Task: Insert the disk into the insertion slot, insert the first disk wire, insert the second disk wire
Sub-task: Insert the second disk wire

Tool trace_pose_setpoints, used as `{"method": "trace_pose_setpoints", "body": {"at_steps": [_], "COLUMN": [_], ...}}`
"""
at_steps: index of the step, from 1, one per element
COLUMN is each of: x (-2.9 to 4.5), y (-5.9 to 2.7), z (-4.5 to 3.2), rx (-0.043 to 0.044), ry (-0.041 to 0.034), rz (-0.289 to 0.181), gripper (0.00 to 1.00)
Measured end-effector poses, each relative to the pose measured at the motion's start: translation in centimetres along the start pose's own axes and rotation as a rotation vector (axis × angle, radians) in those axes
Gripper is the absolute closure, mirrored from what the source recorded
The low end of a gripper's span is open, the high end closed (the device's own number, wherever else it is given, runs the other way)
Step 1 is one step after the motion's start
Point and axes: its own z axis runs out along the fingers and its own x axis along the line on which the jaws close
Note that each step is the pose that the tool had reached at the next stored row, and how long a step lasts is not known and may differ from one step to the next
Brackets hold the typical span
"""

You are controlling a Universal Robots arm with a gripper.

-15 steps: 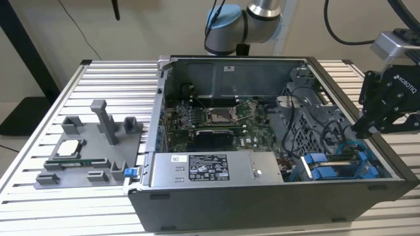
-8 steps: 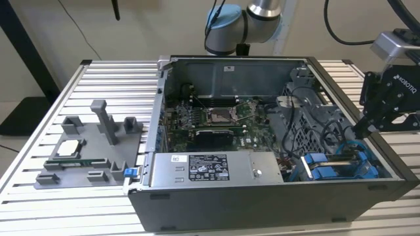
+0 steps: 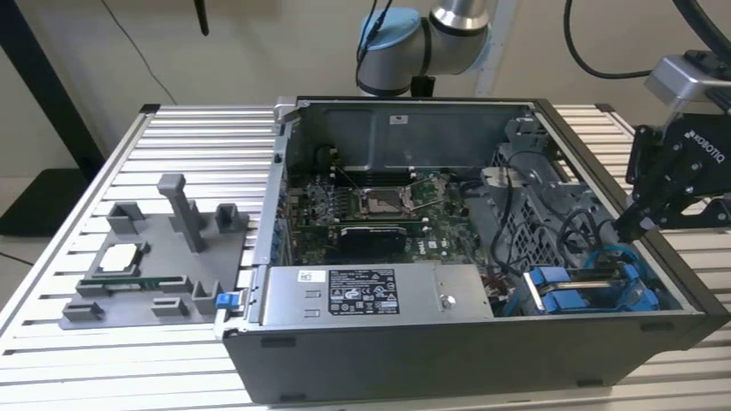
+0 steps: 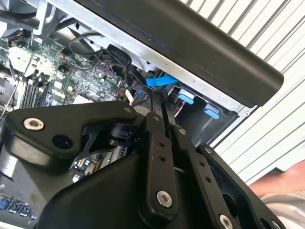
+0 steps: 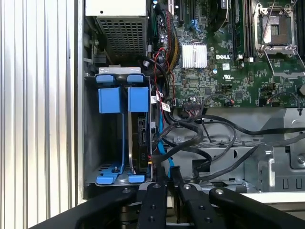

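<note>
Hovering by the half-hidden disk [image 5: 139, 143], gripper [image 5: 167, 175] seemingly closed.

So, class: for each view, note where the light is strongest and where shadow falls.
Exterior view: even light, the case interior dimmer. Second wrist view: the slatted table glares white, the gripper is dark. First wrist view: the insertion slot sits shaded.

Tool [image 3: 632, 229] tilted dwn, fingers [image 5: 153, 202] pinched tog.

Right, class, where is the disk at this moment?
In the first wrist view the disk sits in the drive cage beside the black cables; the cage is at the exterior view's lower right.
</note>
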Motion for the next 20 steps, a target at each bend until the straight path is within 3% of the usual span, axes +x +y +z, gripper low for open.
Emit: {"method": "trace_pose_setpoints", "body": {"at_steps": [6, 11, 20], "x": [0.0, -0.03, 0.01], "y": [0.01, 0.34, 2.06], "z": [-0.1, -0.86, -1.59], "rx": [0.0, 0.0001, 0.0072], "ry": [-0.0002, 0.0, -0.0002], "rz": [0.0, 0.0, 0.0], "gripper": [1.0, 1.0, 1.0]}}
